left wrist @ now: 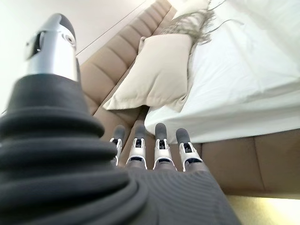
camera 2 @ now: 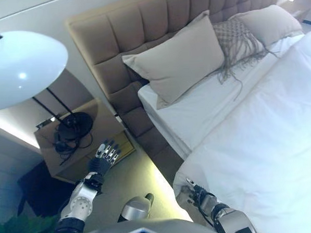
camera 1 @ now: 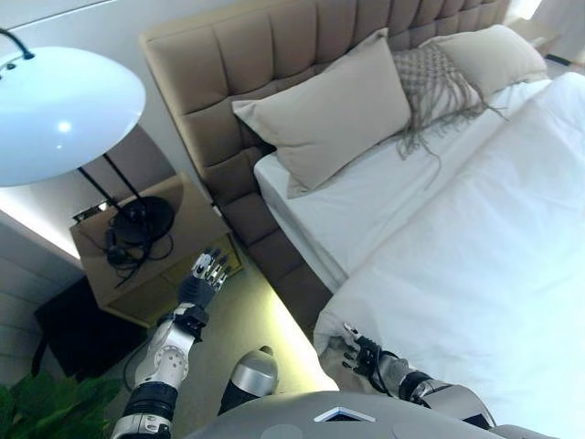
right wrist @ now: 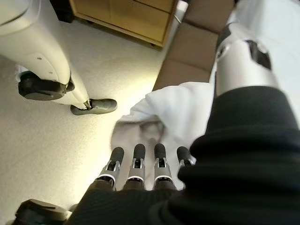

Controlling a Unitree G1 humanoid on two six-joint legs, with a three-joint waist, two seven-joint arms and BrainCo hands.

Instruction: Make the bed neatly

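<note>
Bed (camera 1: 302, 274) takes up the right side of the scene, upholstered headboard (camera 1: 274, 64) at the far end. Going left to right: round lamp shade (camera 1: 55, 110) far left, wooden nightstand (camera 1: 164, 265) below it with a black lamp base (camera 1: 144, 218) on top. Left hand (camera 1: 208, 271) is raised over the floor near the nightstand, fingers straight, holding nothing. Beige pillow (camera 1: 329, 114) leans on the headboard, fringed cushion (camera 1: 434, 82) beside it. White duvet (camera 1: 494, 247) covers the bed's right part; its near corner hangs off the edge. Right hand (camera 1: 361, 352) sits at that corner, fingers extended, not clamped on the cloth.
</note>
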